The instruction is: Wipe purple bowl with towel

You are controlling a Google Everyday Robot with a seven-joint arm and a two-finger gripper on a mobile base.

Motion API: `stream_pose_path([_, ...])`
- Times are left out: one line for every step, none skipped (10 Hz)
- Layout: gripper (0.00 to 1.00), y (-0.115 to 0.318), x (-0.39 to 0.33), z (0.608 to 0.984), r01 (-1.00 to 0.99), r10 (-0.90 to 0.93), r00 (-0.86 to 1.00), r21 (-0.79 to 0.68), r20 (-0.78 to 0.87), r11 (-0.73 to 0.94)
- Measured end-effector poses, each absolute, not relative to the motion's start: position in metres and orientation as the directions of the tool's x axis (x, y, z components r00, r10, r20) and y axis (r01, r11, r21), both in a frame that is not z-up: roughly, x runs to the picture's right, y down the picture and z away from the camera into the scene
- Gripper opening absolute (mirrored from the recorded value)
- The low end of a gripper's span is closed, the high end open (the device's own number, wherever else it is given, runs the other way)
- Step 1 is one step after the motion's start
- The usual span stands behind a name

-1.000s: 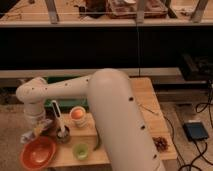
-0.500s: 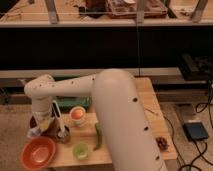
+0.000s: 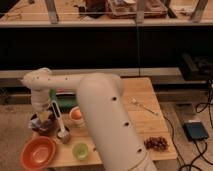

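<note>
The purple bowl (image 3: 40, 126) sits at the table's left edge, partly covered by my arm. My gripper (image 3: 43, 114) hangs down from the white arm straight into the bowl. A crumpled pale towel (image 3: 46, 117) lies in the bowl right at the gripper's tip. The bowl's far rim is hidden behind the wrist.
An orange bowl (image 3: 37, 152) stands at the front left, with a small green cup (image 3: 80, 150) beside it. A white brush (image 3: 60, 124) and an orange-and-white cup (image 3: 76, 115) are just right of the purple bowl. A green object (image 3: 63, 99) lies behind. Grapes (image 3: 156, 143) and a utensil (image 3: 143, 106) lie at the right.
The arm's elbow has shifted left. The gripper has moved back from near the orange bowl's rim to over the purple bowl.
</note>
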State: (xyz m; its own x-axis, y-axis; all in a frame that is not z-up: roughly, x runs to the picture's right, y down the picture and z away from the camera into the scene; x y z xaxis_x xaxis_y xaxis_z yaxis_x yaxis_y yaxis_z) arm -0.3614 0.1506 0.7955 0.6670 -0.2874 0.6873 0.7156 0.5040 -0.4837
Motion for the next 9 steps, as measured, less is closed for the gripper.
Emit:
stream_pose_path([0.0, 0.147, -0.37, 0.798, 0.726, -0.297, 0.657, -0.476, 0.693, 0.497])
stream_pose_path([0.0, 0.143, -0.381, 0.8, 0.738, -0.311, 0.645, -0.464, 0.698, 0.489])
stream_pose_path([0.0, 0.138, -0.395, 0.799, 0.752, -0.325, 0.628, -0.446, 0.707, 0.485])
stream_pose_path([0.0, 0.137, -0.405, 0.795, 0.767, -0.336, 0.61, -0.428, 0.717, 0.479])
stream_pose_path([0.0, 0.137, -0.409, 0.793, 0.777, -0.347, 0.598, -0.417, 0.723, 0.471])
stream_pose_path([0.0, 0.14, -0.413, 0.788, 0.789, -0.354, 0.583, -0.405, 0.731, 0.463])
stream_pose_path([0.0, 0.147, -0.417, 0.781, 0.799, -0.356, 0.568, -0.394, 0.742, 0.454])
stream_pose_path([0.0, 0.155, -0.42, 0.773, 0.806, -0.352, 0.553, -0.379, 0.755, 0.455])
stream_pose_path([0.0, 0.16, -0.418, 0.766, 0.806, -0.346, 0.549, -0.374, 0.761, 0.458])
